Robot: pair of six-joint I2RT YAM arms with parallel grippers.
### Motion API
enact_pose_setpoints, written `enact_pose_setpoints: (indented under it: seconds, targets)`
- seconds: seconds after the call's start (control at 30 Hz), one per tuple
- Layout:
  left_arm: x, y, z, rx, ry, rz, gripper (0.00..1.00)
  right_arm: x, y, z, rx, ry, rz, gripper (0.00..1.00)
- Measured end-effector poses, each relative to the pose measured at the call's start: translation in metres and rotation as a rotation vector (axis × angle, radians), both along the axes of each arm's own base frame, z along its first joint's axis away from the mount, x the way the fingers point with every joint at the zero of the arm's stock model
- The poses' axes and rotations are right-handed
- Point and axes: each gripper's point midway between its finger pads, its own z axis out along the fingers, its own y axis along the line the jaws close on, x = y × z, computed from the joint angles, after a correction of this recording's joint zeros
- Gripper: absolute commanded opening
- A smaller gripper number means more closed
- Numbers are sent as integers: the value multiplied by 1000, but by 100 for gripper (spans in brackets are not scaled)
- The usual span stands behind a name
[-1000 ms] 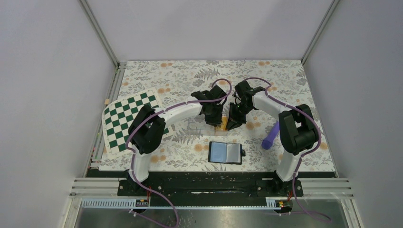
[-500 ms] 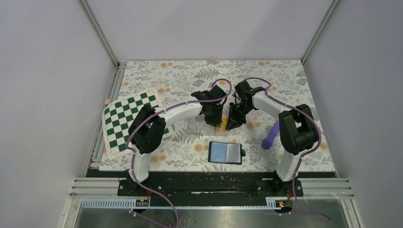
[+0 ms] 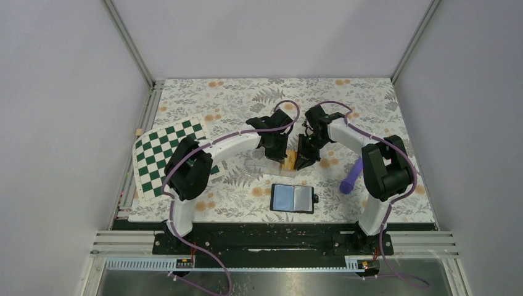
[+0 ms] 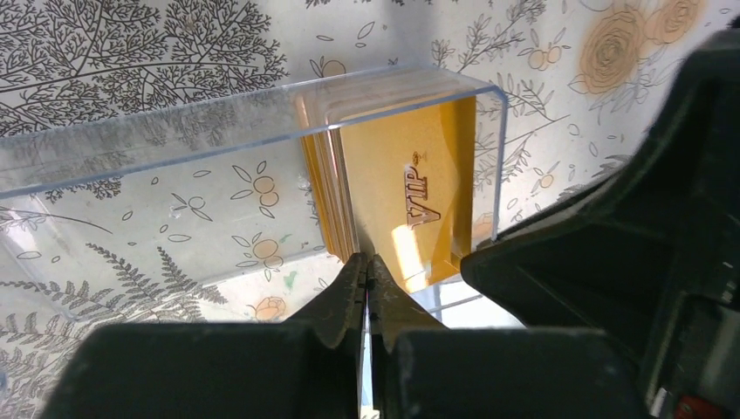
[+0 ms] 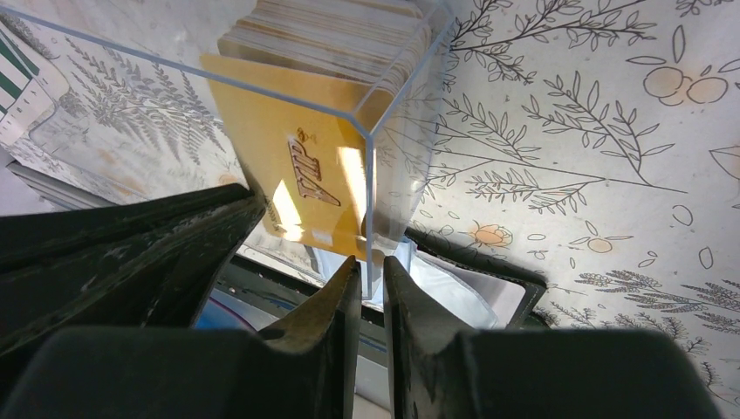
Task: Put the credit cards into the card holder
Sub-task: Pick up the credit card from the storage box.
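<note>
As your left gripper (image 4: 366,266) stands pinched fully together on the lower edge of the VIP credit card (image 4: 419,192), the step in hand looks like the pick: drawing one card out of the clear plastic box (image 4: 218,118). That card leans away from the stack of credit cards (image 4: 327,188), which stands on edge at the box's right end. The card holder (image 3: 292,198) lies open and flat just on the near side of the box, pale pockets up, with no card in it that I can see. Your right gripper (image 5: 371,266) is narrowed onto the box's clear wall at its right corner, apparently bracing it. Next, I judge, you lift the card straight up past the box's rim with the right hold firm, so the box does not tip. Then you carry it to the near side and angle its edge into a pocket. A thin card in a tip pinch can swivel, so go slowly.
</note>
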Motion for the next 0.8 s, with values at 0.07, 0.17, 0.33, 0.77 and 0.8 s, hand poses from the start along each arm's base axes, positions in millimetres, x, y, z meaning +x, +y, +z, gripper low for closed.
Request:
enact_pose_setpoints:
  seconds: [0.07,0.17,0.33,0.77,0.8]
  targets:
    - [0,0,5,-9,-8,-1,0,0,0,0,0,0,0,22]
    - [0,-2,12,-25,-18,-3,0,0,0,0,0,0,0,22]
    - [2,-6,21,-52,-36,-9,1,0,0,0,0,0,0,22]
    - [0,-24,39,-184,-55,-39,11,-2,-1,0,-4,9,2,22]
    - [0,-26,40,-195,-56,-39,11,-3,-1,0,-4,11,3,22]
